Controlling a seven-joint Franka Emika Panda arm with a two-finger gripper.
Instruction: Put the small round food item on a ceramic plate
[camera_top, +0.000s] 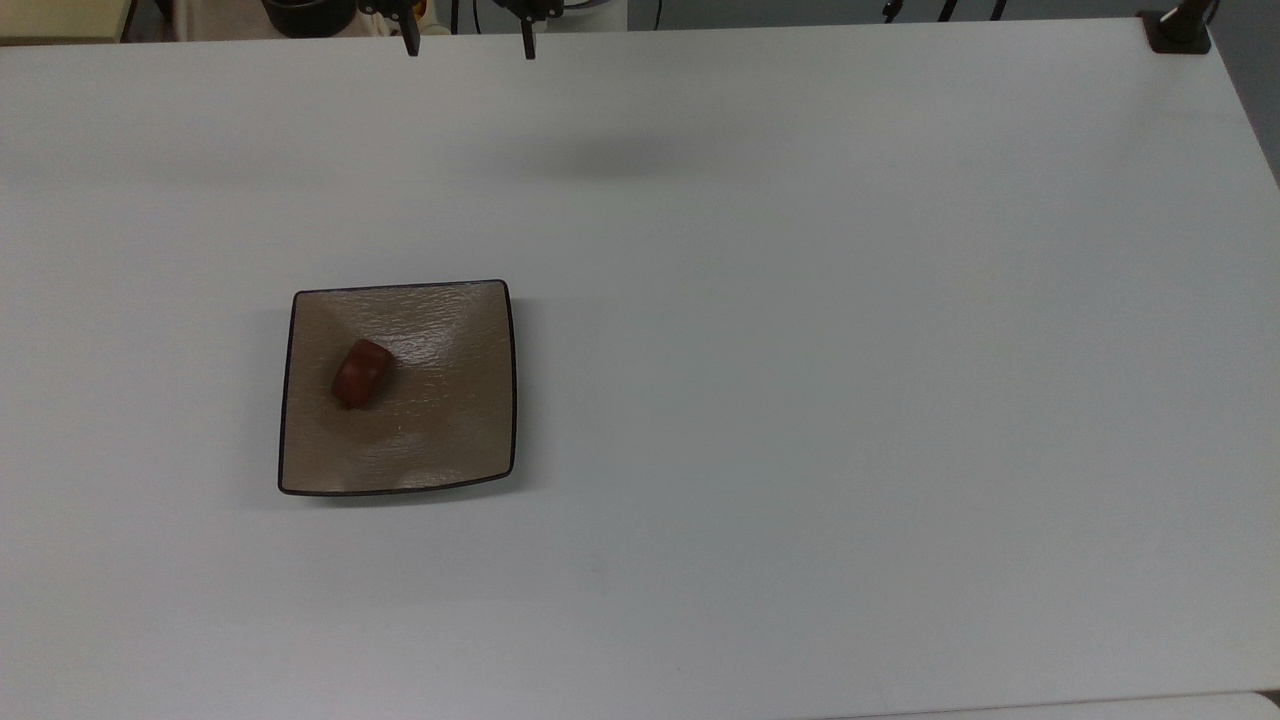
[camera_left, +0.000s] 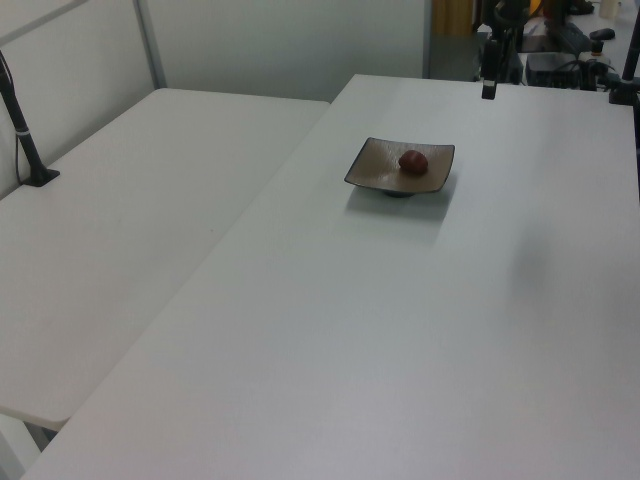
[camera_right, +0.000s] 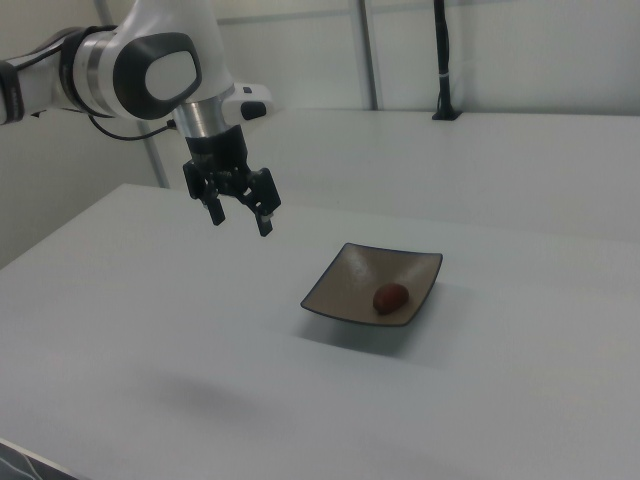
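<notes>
On plate (camera_right: 352, 277): food item (camera_right: 390, 296), seemingly unlabelled.

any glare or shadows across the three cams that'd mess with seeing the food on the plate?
Top view: pale sheen streaks the ceramic plate beside the small round food item, which stays distinct; a soft shadow smudge on the table lies below the gripper. Left view: plate casts a faint shadow toward the camera. Right view: dim plate shadow, no glare on the food.
</notes>
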